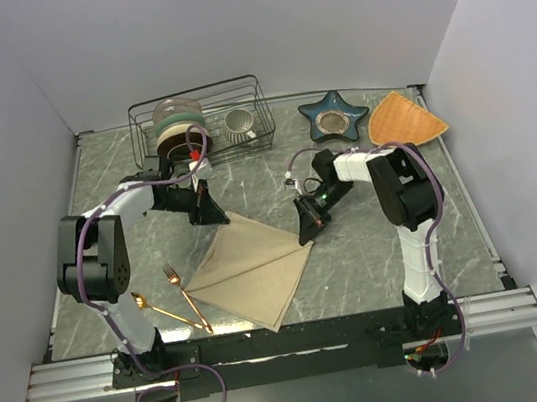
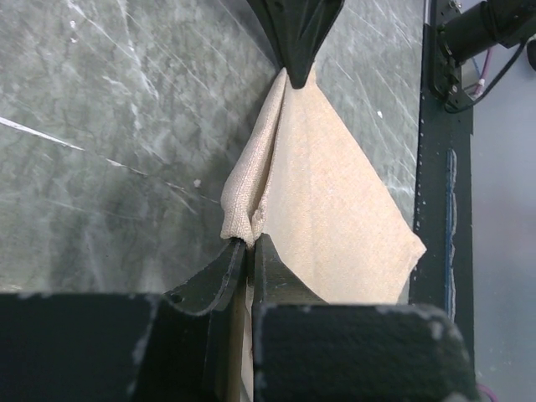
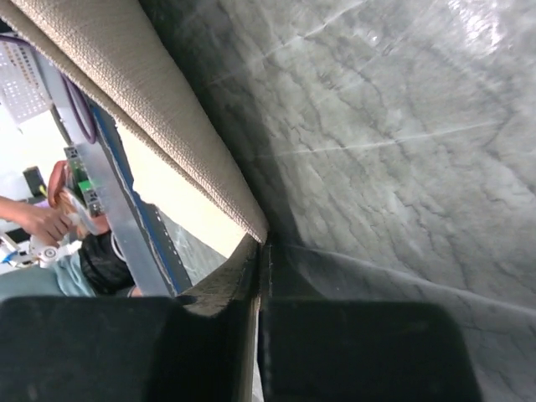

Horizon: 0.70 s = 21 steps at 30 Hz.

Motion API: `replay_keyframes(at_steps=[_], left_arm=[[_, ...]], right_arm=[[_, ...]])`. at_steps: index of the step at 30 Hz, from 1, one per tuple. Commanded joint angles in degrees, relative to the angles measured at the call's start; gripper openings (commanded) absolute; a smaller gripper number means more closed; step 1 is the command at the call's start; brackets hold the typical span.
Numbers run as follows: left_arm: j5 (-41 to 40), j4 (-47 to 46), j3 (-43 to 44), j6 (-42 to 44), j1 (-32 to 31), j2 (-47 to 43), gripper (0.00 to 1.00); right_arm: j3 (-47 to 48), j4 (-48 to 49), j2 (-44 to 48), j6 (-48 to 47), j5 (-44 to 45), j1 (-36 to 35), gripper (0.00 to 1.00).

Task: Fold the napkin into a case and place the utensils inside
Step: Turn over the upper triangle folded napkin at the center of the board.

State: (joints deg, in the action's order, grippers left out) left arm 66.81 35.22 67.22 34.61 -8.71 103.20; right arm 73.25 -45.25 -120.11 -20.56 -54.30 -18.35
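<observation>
Grey marbled table (image 1: 378, 255) fills the scene, and right in the middle of it, towards the near edge, lies the beige napkin (image 1: 248, 265), folded over on itself with 1 diagonal crease across it. Its near corner reaches almost to the table's near edge.

At the far side stands a wire dish rack (image 1: 260, 111) with a row of plates (image 1: 176, 124) on its left and a ribbed cup (image 1: 240, 124) on its right. Far right, an orange mat (image 1: 403, 120) sits just beside a blue star-shaped dish (image 1: 311, 112).

Now the 2 grippers, both down at the cloth. The left gripper (image 1: 212, 214) is on the napkin's far corner; its wrist view shows the napkin (image 2: 335, 209) bunched and pinched tight in the left gripper (image 2: 249, 247), jaws all but together. The right gripper (image 1: 309, 233) is at the napkin's right corner, and its wrist view has the right gripper (image 3: 261, 244) clamped right down on the napkin (image 3: 126, 92) at its edge. From the left wrist, the right gripper (image 2: 295, 75) shows at the other end of that edge.

Near left, off the cloth, lie the gold fork (image 1: 188, 300) and the gold spoon (image 1: 169, 313), handles meeting at the napkin's near-left edge.
</observation>
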Motion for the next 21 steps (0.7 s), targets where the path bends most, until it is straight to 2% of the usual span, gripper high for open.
replay_keyframes(at_steps=[1,6,15,18,21], left_arm=[[2.19,4.67,4.75,7.13,1.06,-2.21,0.01],[-0.97,13.64,11.16,14.50,1.06,-2.30,0.01],[-7.22,12.15,26.80,22.67,1.06,-4.49,0.01],[-6.52,9.61,27.27,27.76,1.06,-7.99,0.01],[-5.81,5.04,21.50,31.64,0.71,-12.38,0.01]], right_arm=[[-1.80,-1.06,5.67,-2.38,4.55,0.24,0.00],[0.30,0.34,15.51,-2.65,13.24,0.59,0.00],[15.84,4.91,24.66,-9.66,33.53,2.70,0.00],[17.54,9.91,27.73,-13.61,36.89,3.06,0.00],[11.93,17.28,32.65,-17.57,38.92,2.88,0.00]])
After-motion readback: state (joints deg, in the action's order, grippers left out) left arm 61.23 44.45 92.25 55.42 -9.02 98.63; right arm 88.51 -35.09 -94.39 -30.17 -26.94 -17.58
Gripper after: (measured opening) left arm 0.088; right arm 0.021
